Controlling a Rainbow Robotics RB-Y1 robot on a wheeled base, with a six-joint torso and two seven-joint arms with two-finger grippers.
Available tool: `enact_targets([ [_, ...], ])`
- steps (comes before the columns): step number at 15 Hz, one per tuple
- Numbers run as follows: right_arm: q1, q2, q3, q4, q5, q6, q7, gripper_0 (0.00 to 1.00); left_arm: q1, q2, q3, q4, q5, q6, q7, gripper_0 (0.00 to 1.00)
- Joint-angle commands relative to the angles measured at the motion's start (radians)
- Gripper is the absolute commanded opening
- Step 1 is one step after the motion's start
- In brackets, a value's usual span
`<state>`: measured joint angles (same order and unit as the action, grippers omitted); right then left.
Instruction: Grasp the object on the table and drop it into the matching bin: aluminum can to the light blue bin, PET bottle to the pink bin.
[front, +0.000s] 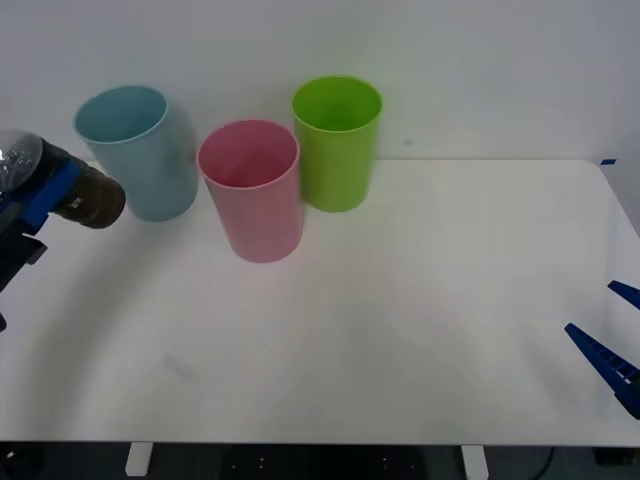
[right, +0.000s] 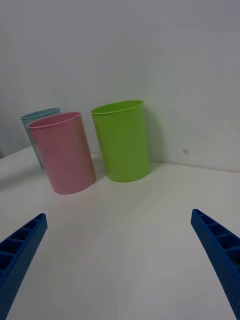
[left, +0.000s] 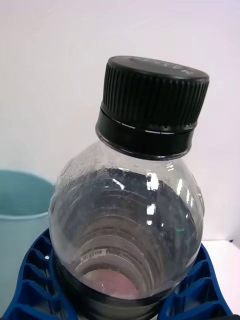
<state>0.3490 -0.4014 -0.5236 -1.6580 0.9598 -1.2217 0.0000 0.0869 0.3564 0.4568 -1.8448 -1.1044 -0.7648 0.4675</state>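
My left gripper (front: 40, 195) clamps the small clear plastic bottle (front: 85, 198) with a dark label beside the pale blue bin (front: 140, 152); my right gripper (front: 610, 345) rests spread over the white table (front: 400, 330).

Bright, even, diffuse light; white surface (front: 400, 330) nearly washed out. Soft faint shadows beside pink bin (front: 252, 190) and lime green bin (front: 337, 142). Small glare spots on PET bottle (left: 131, 220) shoulder. Light blue bin (left: 22, 220) soft-focus at 8 o'clock in left wrist view.
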Motion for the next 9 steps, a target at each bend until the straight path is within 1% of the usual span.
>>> enact_targets([
  [1, 0.000, 0.000, 0.000, 0.000, 0.000, 0.000, 0.000, 1.00, -0.076, 0.007, -0.006, -0.024, -0.083, -0.013, 0.125, 0.00],
  [3, 0.000, 0.000, 0.000, 0.000, 0.000, 0.000, 0.000, 1.00, -0.138, 0.018, -0.012, -0.022, -0.146, -0.037, 0.197, 0.00],
  [6, 0.000, 0.000, 0.000, 0.000, 0.000, 0.000, 0.000, 1.00, -0.228, 0.019, -0.026, -0.022, -0.270, -0.087, 0.301, 0.00],
  [8, 0.000, 0.000, 0.000, 0.000, 0.000, 0.000, 0.000, 1.00, -0.283, 0.019, -0.058, -0.021, -0.373, -0.103, 0.352, 0.00],
  [9, 0.000, 0.000, 0.000, 0.000, 0.000, 0.000, 0.000, 1.00, -0.303, 0.019, -0.073, -0.013, -0.400, -0.103, 0.355, 0.00],
])
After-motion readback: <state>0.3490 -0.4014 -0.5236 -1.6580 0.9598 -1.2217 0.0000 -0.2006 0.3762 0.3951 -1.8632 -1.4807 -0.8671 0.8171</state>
